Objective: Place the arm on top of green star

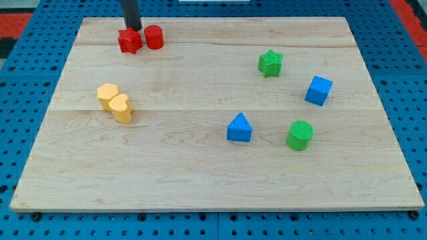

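There is no writing, label or brand name that I can read on any block or on the counter (200, 173).

The green star (270, 63) is small and bright green, with short blunt points. It sits flat on the wood in the upper part of the view's right half. Nothing touches it. A blue cube (319, 91) is near it, lower and more to the view's right. A green cylinder (300, 135) stands below that, and a blue triangle block (239, 128) is just to its left, a little apart.

The tool here is only a straight dark rod. It has no parts that spread or press together, and it is pinching nothing. My tip (134, 31) is at the view's top left, far from the green star. It is at the top edge of a red star-like block (129, 41), and it looks like it touches that block. A second red block (154, 37), rounder in shape, sits right beside the first one on its right.

Two yellow blocks (114, 102) lie side by side, touching, at the view's left. One is a hexagon and the other is a heart.

The counter is a pale wooden board on a blue base with rows of holes (413, 100).
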### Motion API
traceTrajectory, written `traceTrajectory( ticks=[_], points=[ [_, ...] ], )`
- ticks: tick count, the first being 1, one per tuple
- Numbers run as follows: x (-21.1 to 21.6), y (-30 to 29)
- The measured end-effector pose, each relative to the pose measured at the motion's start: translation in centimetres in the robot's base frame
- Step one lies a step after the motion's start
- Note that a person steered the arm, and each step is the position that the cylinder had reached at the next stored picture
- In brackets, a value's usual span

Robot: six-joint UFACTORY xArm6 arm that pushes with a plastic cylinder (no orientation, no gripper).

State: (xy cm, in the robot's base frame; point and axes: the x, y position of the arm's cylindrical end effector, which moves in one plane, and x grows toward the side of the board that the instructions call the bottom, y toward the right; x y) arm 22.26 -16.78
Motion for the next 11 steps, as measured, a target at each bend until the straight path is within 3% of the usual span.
traceTrajectory(
  ticks=[2, 4, 7, 9, 11],
  points=[
    [-1.7, 0.5],
    [-0.2, 6.4],
    [-0.3, 7.3],
    [-1.7, 17.8],
    [2.4, 28.8]
  ],
)
